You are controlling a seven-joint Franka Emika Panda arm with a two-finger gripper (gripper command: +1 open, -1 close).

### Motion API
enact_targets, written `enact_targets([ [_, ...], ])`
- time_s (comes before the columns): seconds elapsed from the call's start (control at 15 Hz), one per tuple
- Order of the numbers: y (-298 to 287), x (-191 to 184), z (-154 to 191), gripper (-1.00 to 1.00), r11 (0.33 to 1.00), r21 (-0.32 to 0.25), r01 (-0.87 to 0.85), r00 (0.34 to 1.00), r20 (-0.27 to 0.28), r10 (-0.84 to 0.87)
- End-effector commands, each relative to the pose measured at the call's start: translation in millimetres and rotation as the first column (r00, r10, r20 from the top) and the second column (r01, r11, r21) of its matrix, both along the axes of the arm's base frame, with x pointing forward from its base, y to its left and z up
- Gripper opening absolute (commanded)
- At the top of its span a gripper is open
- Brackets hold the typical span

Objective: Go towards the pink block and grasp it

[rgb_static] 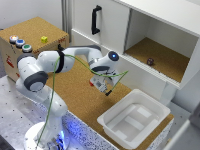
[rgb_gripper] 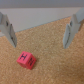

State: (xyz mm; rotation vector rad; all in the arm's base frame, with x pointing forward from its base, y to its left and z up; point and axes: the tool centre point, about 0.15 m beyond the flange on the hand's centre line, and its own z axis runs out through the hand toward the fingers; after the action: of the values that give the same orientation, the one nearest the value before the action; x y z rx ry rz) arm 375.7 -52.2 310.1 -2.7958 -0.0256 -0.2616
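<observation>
Pincer agape above pink block

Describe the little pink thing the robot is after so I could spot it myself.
Find the cork-covered surface under the robot's gripper, whose two pale fingers stand apart. Just short of them, touching neither, lies the pink block: a tiny pinkish-red cube with a dark mark on its side, the only bright thing on that brown cork.

White tub sits on the cork board, near its edge. Beyond the tub, the white cabinet: a small dark roundish object rests in its open compartment, black handle on its closed door. Well away from the tub, a cork box carries a small yellow cube and three round buttons.
</observation>
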Motion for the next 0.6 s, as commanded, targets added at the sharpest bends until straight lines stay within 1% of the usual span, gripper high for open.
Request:
enact_targets([
  [0.0, 25.6, 0.2, -8.3, 1.0, 0.998, -0.054, 0.026, 1.0, 0.018, -0.025],
  [0.47, 25.6, 0.2, -8.3, 1.0, 0.998, -0.054, 0.026, 1.0, 0.018, -0.025],
  [0.53, 20.6, 3.0, -4.6, 1.0, 1.0, -0.006, -0.006, 1.0, -0.025, 0.006],
])
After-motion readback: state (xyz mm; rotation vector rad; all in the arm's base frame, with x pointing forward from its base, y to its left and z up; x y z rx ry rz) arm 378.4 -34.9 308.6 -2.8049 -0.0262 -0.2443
